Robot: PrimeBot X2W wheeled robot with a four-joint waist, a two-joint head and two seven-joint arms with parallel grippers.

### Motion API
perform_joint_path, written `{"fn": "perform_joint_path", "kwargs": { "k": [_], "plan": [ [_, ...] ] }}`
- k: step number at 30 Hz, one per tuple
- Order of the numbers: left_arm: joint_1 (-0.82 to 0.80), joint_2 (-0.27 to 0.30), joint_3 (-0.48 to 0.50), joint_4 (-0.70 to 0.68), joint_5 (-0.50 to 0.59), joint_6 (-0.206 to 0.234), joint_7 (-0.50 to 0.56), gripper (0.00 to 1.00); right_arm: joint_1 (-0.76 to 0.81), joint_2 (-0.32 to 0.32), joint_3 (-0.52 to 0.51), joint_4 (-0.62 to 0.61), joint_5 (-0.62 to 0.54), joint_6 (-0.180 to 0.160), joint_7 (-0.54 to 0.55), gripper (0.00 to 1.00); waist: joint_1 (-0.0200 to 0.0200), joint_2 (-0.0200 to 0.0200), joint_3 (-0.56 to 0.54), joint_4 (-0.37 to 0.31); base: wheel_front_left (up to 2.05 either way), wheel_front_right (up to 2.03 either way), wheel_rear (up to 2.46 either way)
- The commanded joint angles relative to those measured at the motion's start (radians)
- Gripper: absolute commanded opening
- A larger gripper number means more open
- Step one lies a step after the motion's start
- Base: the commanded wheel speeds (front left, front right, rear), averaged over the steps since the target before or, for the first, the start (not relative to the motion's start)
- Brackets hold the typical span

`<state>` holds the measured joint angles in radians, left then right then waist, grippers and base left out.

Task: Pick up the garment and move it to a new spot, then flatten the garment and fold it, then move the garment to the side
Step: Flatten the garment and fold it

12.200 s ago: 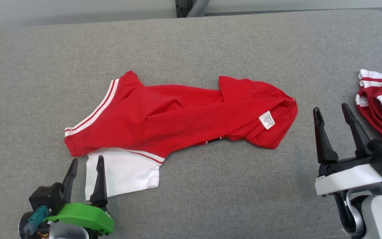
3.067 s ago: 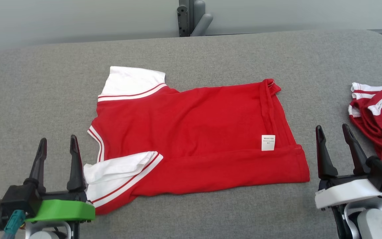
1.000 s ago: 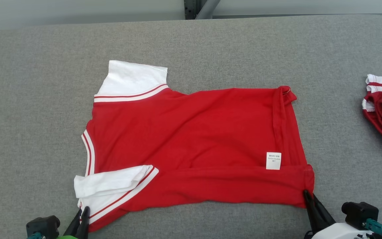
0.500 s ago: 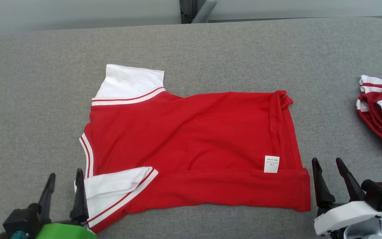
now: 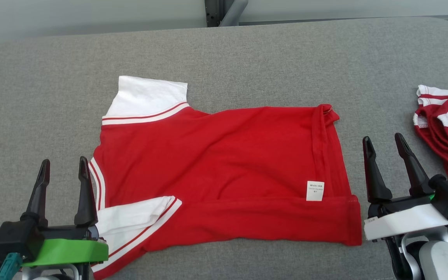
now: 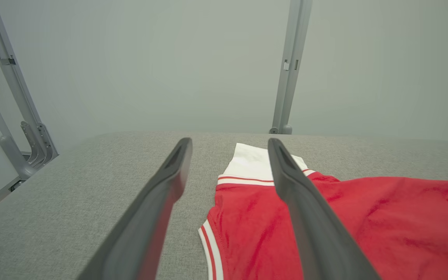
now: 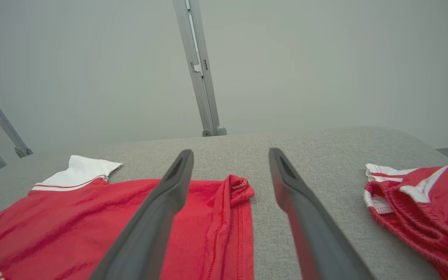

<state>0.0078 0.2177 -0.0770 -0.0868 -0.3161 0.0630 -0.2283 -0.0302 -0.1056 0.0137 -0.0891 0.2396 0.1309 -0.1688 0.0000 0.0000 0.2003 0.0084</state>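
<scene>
Folding seems in hand: garment [image 5: 224, 163] by table's [image 5: 247, 58] front edge, left gripper [image 5: 63, 160] and right gripper [image 5: 382, 137] spread wide, empty; next, probably fold in its far side.

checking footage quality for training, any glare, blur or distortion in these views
Head view: even soft light, no glare; red shirt sharp, its label text too small to read. Left wrist view: wide-angle tilts the frame posts. Right wrist view: right tool softens near the lens.

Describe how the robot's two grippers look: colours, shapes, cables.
The left gripper has two long, dark, tapering jaws on a black body with a green casing and a teal cable connector. The right gripper matches, but its casing is white.
</scene>
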Motion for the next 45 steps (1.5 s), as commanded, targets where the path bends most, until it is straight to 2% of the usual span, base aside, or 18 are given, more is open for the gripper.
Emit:
{"fn": "perform_joint_path", "kwargs": {
  "k": [1,6,11,16,21,33,45],
  "plan": [
    [-0.019,0.007,-0.003,0.005,-0.001,-0.004,0.000,1.00,-0.013,0.000,0.001,-0.007,-0.004,0.000,0.003,1.00,0.0000,0.0000,0.002,0.001,0.00,0.00,0.00],
    [-0.083,0.008,-0.019,0.012,-0.007,-0.024,-0.002,1.00,-0.023,0.005,-0.004,-0.021,-0.001,0.000,0.002,1.00,0.0000,0.0000,0.027,0.007,0.00,0.00,0.00],
    [-0.252,0.017,-0.054,0.053,-0.020,-0.070,0.051,1.00,-0.052,0.010,0.007,-0.035,0.001,0.000,0.004,1.00,0.0000,0.0000,0.075,-0.002,0.00,0.00,0.00],
    [-0.444,0.037,-0.077,0.211,-0.071,-0.135,0.162,1.00,-0.092,0.011,0.029,-0.028,0.011,0.000,-0.007,1.00,0.0000,0.0000,0.136,-0.041,0.00,0.00,0.00],
    [-0.592,0.072,-0.100,0.412,-0.134,-0.178,0.243,1.00,-0.130,0.015,0.057,-0.008,0.023,0.000,-0.021,1.00,0.0000,0.0000,0.196,-0.085,0.00,0.00,0.00],
    [-0.806,0.151,-0.176,0.758,-0.263,-0.195,0.309,1.00,-0.200,0.026,0.105,0.061,0.051,0.000,-0.063,1.00,0.0000,0.0000,0.281,-0.148,0.00,0.00,0.00],
    [-0.875,0.216,-0.291,0.929,-0.402,-0.192,0.332,1.00,-0.228,0.024,0.113,0.115,0.075,0.000,-0.083,1.00,0.0000,0.0000,0.292,-0.166,0.00,0.00,0.00]
  ]
}}
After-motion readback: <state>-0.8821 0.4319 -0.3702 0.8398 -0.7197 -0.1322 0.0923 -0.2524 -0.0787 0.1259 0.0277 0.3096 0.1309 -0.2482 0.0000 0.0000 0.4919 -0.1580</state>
